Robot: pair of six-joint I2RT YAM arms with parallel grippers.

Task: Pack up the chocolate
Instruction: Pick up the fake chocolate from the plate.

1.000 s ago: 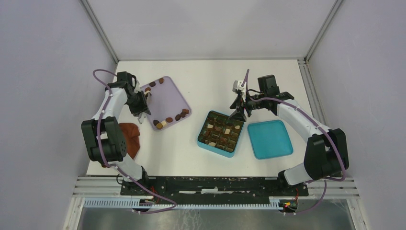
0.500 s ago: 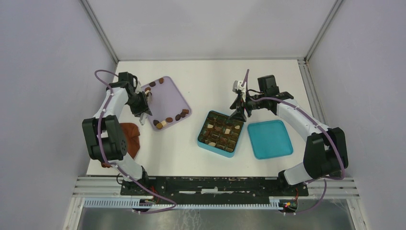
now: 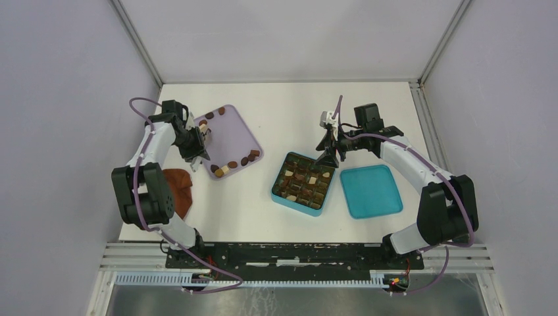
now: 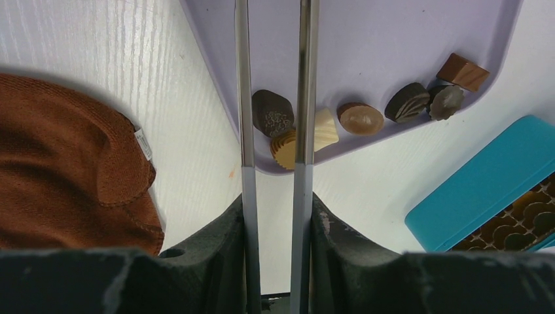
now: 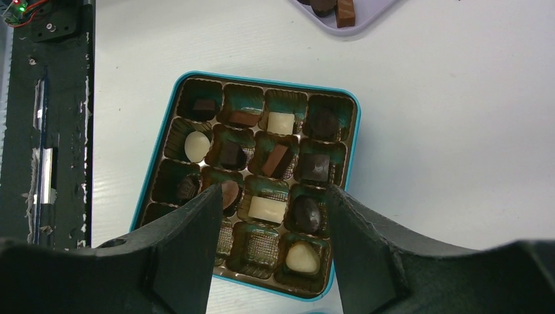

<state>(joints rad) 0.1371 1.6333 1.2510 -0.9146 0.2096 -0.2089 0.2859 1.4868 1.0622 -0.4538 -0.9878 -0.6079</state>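
Several chocolate pieces lie along the near corner of the lilac tray, which also shows in the top view as the tray. My left gripper hangs over the tray's left edge. It is shut on a pair of thin metal tongs, whose blades stand apart. Their tips run off the top of the wrist view. The teal box holds chocolates in many of its cells. Directly above the box, my right gripper is open and holds nothing.
A reddish-brown cloth lies on the table left of the tray, by the left arm. The teal lid rests right of the box. Grey walls close in the white table on three sides.
My left arm has shifted only a touch by the tray's edge. The right arm holds still above the box.
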